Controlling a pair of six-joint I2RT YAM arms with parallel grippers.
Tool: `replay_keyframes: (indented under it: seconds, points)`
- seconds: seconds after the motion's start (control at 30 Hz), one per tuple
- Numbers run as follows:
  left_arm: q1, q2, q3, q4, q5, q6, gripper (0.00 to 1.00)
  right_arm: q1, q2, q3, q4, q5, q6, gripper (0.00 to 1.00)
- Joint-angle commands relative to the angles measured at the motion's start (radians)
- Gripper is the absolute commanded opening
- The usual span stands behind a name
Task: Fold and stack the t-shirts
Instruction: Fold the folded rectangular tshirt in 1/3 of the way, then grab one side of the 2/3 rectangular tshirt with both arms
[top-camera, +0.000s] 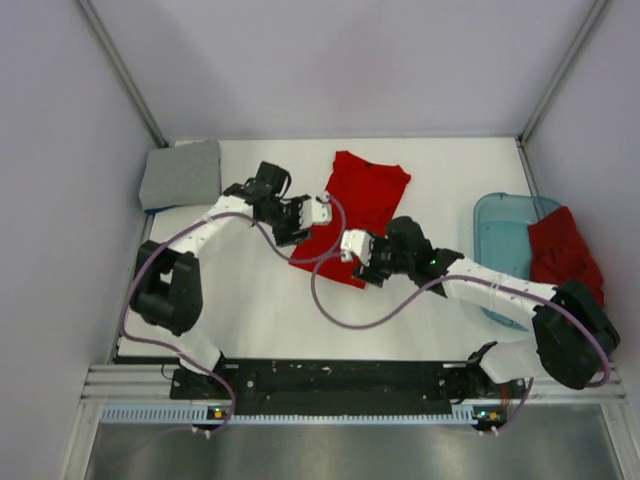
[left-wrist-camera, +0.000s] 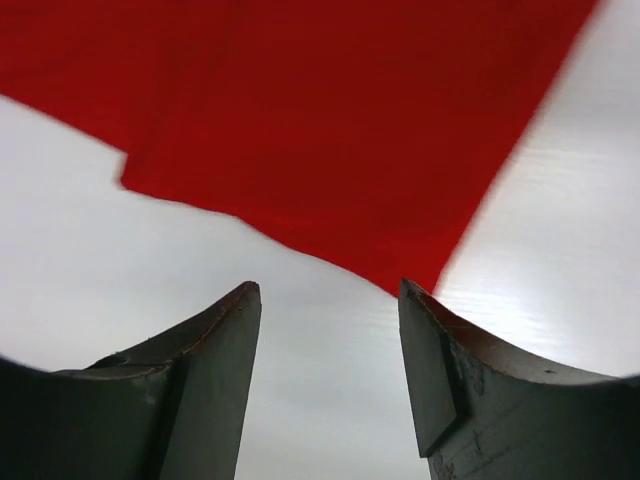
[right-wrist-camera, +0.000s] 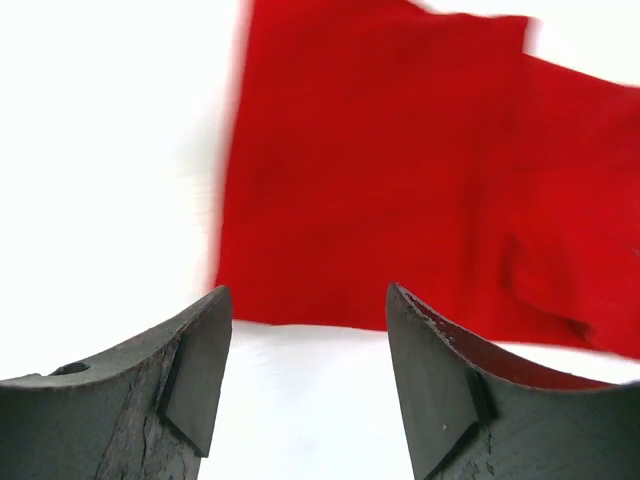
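Note:
The bright red t-shirt (top-camera: 358, 205) lies partly folded on the white table, mid-back. It fills the top of the left wrist view (left-wrist-camera: 330, 120) and of the right wrist view (right-wrist-camera: 400, 190). My left gripper (top-camera: 322, 212) is open and empty at the shirt's left edge. My right gripper (top-camera: 350, 245) is open and empty over the shirt's near edge. The light grey t-shirt (top-camera: 182, 172) lies folded at the back left corner. The darker red t-shirt (top-camera: 563, 255) hangs crumpled over the tub's right side.
A translucent light-blue plastic tub (top-camera: 505, 240) stands at the right edge of the table. Grey walls and metal frame posts close in the table on three sides. Purple cables loop from both arms over the near table.

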Motion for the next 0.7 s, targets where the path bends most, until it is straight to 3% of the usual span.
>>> replay_keyframes:
  seconds: [0.0, 0.13, 0.23, 0.4, 0.57, 0.6, 0.67]
  points:
    - [-0.004, -0.146, -0.263, 0.026, 0.177, 0.363, 0.63, 0.116, -0.036, -0.113, -0.029, -0.025, -0.137, 0.62]
    - [-0.006, -0.141, -0.323, 0.049, 0.161, 0.414, 0.69, 0.232, 0.045, -0.107, -0.017, 0.091, -0.155, 0.62]
    - [-0.007, -0.101, -0.315, 0.071, 0.118, 0.394, 0.74, 0.246, 0.125, -0.063, -0.043, 0.163, -0.148, 0.61]
    - [-0.024, -0.062, -0.357, 0.152, 0.043, 0.391, 0.74, 0.250, 0.210, -0.018, -0.047, 0.245, -0.155, 0.59]
    - [-0.038, -0.004, -0.366, 0.193, -0.059, 0.386, 0.67, 0.250, 0.267, 0.012, -0.063, 0.329, -0.134, 0.56]
    - [-0.039, 0.002, -0.366, 0.198, -0.070, 0.385, 0.61, 0.252, 0.276, 0.015, -0.067, 0.338, -0.135, 0.54]
    - [-0.043, 0.013, -0.364, 0.201, -0.083, 0.380, 0.44, 0.249, 0.291, 0.019, -0.079, 0.369, -0.134, 0.42]
